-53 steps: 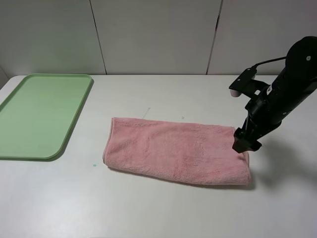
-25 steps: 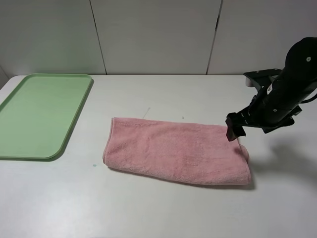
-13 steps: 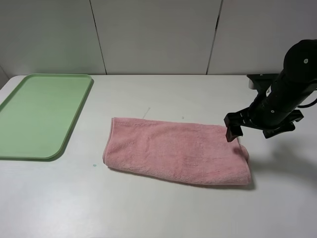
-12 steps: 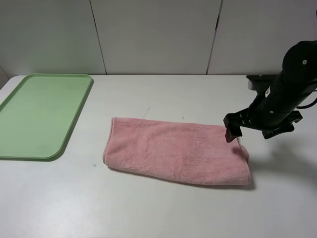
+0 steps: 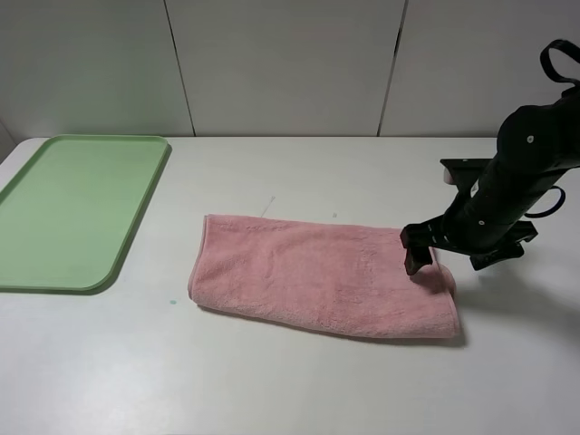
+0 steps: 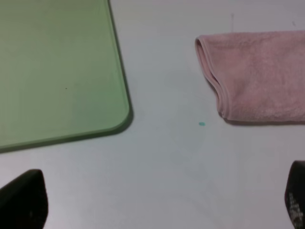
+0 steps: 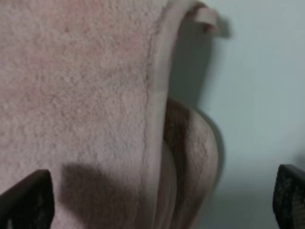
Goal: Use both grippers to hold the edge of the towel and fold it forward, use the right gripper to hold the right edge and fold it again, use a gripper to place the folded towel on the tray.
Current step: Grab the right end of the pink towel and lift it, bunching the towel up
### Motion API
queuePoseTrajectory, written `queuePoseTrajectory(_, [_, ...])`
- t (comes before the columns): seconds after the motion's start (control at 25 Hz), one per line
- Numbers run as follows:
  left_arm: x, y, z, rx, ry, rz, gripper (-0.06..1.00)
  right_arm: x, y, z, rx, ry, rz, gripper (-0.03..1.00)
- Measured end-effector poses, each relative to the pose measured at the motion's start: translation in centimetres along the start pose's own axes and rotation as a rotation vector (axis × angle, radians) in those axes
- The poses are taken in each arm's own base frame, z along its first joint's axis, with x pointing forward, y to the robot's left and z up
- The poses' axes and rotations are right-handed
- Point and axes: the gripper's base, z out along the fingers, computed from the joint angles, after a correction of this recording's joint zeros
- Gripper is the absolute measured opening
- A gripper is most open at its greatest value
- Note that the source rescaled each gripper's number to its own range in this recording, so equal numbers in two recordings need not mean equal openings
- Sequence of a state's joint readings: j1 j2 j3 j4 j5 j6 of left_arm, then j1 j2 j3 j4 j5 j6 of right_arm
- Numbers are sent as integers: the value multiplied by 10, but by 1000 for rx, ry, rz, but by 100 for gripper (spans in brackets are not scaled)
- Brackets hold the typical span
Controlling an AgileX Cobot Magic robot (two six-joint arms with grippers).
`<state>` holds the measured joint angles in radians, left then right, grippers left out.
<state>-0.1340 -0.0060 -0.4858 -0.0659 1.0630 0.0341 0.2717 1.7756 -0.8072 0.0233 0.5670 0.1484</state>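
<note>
The right end effector (image 7: 158, 200) is released, its fingers (image 7: 24, 202) spread over the towel's (image 5: 308, 272) right edge (image 7: 153, 105). The folded towel lies on the worktop (image 5: 272, 381); the tray (image 5: 54, 217) is to its left. The left end effector (image 6: 159, 205) is released too.

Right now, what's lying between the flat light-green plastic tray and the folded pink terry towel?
Only bare white tabletop with one tiny teal speck, clearest in the left wrist view.

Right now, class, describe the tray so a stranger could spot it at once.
On the white table, look to the left side. The tray lies there, flat, with rounded corners and a low rim. Unlike the fluffy pink towel, it is smooth and light green.
</note>
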Motion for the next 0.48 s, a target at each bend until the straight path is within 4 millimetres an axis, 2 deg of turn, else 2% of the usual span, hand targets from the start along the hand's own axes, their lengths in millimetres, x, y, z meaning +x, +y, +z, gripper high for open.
queuePoseTrajectory(0.32, [0,0,0,0,0,0,100,3,0,28,4,83,19,100])
queuePoseTrajectory(0.48, [0,0,0,0,0,0,100,2,0,31,3,91,24,100])
